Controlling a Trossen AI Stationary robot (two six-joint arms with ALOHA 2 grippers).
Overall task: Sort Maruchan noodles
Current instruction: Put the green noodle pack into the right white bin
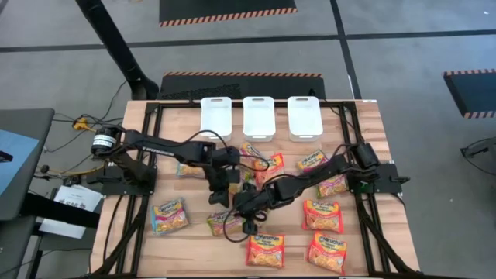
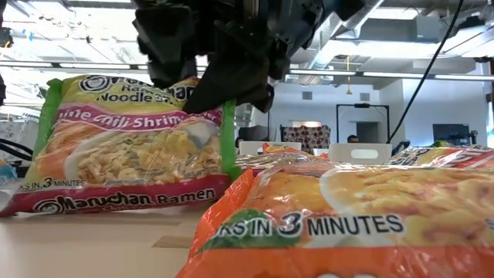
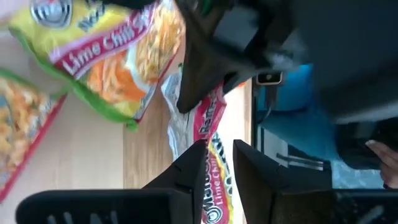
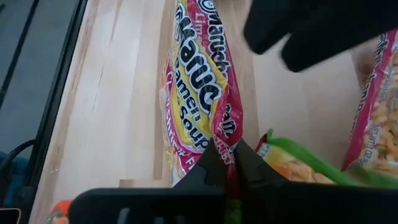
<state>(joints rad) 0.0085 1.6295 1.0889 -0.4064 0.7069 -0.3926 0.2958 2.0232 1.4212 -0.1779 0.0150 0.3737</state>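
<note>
- I see both end effectors meeting mid-bench over one lime packet (image 4: 202, 93), near the front.
- Right end effector (image 4: 227, 163): fingers pinched together on that packet's pink edge, packet standing on edge.
- Left end effector (image 3: 219, 163): fingers slightly apart, clear of the same packet's edge.
- Other packets (image 1: 325, 252) lie scattered flat; three white trays (image 1: 259, 116) at the far edge.
</note>
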